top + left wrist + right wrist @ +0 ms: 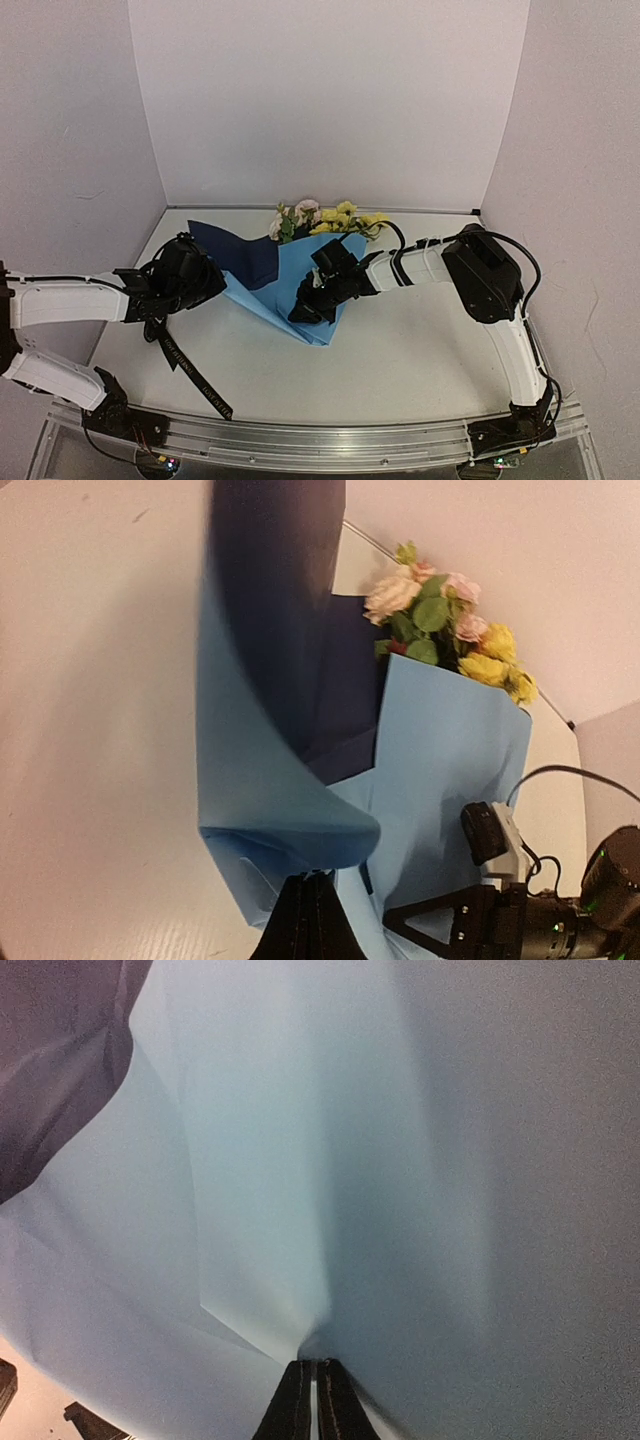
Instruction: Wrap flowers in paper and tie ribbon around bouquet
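While pinching a fold of the paper [262, 300] with the right gripper [303, 312], held the jaws pressed together on the light blue sheet, plain to see at the fingertips [295, 1405]. Found the flowers [325, 215] lying mid-table [400, 360], toward the back wall, yellow and pink heads poking out of the far end of the wrap. Saw light blue folded over the stems on the right, and the dark navy side standing up loose on the left. Found the left gripper [218, 285] with jaws shut too, right at the paper's left edge. Could not tell whether pinching paper, ribbon or nothing. Saw the ribbon [190, 370] trailing from under that arm toward the near edge, not round anything yet. Looked like the wrapping step, not the tying one. Next, most likely needed to bring the loose left side over the stems, hold the cone shut, then pass the ribbon round its thin end without letting the paper spring open.
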Available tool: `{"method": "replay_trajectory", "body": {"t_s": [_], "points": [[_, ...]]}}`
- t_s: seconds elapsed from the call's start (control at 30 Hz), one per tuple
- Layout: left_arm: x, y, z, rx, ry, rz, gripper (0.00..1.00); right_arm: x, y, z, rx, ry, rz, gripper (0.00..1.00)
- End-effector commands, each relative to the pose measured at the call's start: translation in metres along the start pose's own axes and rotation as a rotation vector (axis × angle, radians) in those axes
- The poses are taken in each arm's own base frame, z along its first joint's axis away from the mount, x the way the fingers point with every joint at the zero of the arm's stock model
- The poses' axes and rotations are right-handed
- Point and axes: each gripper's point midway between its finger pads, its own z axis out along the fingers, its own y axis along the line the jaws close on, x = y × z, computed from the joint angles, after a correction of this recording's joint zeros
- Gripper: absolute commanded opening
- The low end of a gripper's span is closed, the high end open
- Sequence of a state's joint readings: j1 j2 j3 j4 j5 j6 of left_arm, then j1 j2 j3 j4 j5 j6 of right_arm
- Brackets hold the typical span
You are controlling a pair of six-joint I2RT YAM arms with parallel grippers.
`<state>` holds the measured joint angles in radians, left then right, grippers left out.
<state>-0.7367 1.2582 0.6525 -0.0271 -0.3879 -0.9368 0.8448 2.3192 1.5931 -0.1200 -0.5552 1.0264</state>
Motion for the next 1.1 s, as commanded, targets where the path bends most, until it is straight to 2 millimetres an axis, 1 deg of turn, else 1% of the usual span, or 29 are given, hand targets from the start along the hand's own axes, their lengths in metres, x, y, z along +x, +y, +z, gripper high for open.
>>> {"method": "replay_trajectory", "body": {"t_s": [0.0, 0.03, 0.07, 0.1, 0.13, 0.17, 0.2, 0.27, 0.3, 0.33, 0.4, 0.5, 0.63, 0.7, 0.8, 0.9, 1.0, 1.07], "points": [[-0.001, 0.066, -0.018, -0.182, -0.021, -0.207, 0.00, 0.011, -0.071, 0.020, 0.194, 0.020, 0.088, 0.06], [0.004, 0.079, -0.018, -0.195, -0.012, -0.234, 0.01, 0.011, -0.072, 0.021, 0.195, 0.022, 0.089, 0.06], [0.005, 0.087, -0.017, -0.194, -0.006, -0.263, 0.06, 0.012, -0.073, 0.021, 0.196, 0.024, 0.090, 0.06], [0.011, 0.095, -0.015, -0.186, 0.012, -0.286, 0.09, 0.013, -0.073, 0.022, 0.196, 0.026, 0.090, 0.06], [0.015, 0.103, -0.013, -0.189, 0.035, -0.309, 0.15, 0.013, -0.074, 0.022, 0.196, 0.027, 0.091, 0.06], [0.020, 0.108, -0.013, -0.195, 0.053, -0.325, 0.22, 0.013, -0.074, 0.023, 0.197, 0.029, 0.091, 0.06], [0.025, 0.111, -0.012, -0.196, 0.069, -0.332, 0.32, 0.013, -0.075, 0.023, 0.197, 0.031, 0.091, 0.06], [0.033, 0.113, -0.012, -0.193, 0.097, -0.344, 0.44, 0.014, -0.076, 0.024, 0.199, 0.033, 0.093, 0.06], [0.035, 0.114, -0.013, -0.192, 0.104, -0.350, 0.52, 0.013, -0.076, 0.025, 0.198, 0.034, 0.094, 0.06], [0.037, 0.114, -0.013, -0.184, 0.105, -0.356, 0.58, 0.013, -0.075, 0.025, 0.197, 0.035, 0.094, 0.06], [0.039, 0.114, -0.014, -0.152, 0.100, -0.371, 0.64, 0.013, -0.075, 0.026, 0.194, 0.036, 0.094, 0.06], [0.033, 0.098, -0.013, -0.041, 0.076, -0.387, 0.70, 0.013, -0.076, 0.026, 0.197, 0.038, 0.096, 0.06], [0.018, 0.074, -0.012, 0.088, 0.031, -0.370, 0.75, 0.014, -0.078, 0.029, 0.199, 0.041, 0.099, 0.06], [0.011, 0.059, -0.008, 0.105, 0.040, -0.334, 0.76, 0.014, -0.079, 0.030, 0.201, 0.043, 0.100, 0.06], [0.013, 0.038, 0.001, 0.064, 0.085, -0.269, 0.75, 0.014, -0.080, 0.031, 0.201, 0.045, 0.104, 0.06], [0.025, 0.014, 0.014, 0.008, 0.137, -0.213, 0.73, 0.014, -0.081, 0.031, 0.205, 0.045, 0.107, 0.06], [0.030, -0.019, 0.026, 0.064, 0.154, -0.197, 0.69, 0.015, -0.083, 0.031, 0.209, 0.044, 0.109, 0.06], [0.032, -0.031, 0.035, 0.091, 0.161, -0.198, 0.69, 0.015, -0.084, 0.031, 0.210, 0.045, 0.110, 0.06]]}}
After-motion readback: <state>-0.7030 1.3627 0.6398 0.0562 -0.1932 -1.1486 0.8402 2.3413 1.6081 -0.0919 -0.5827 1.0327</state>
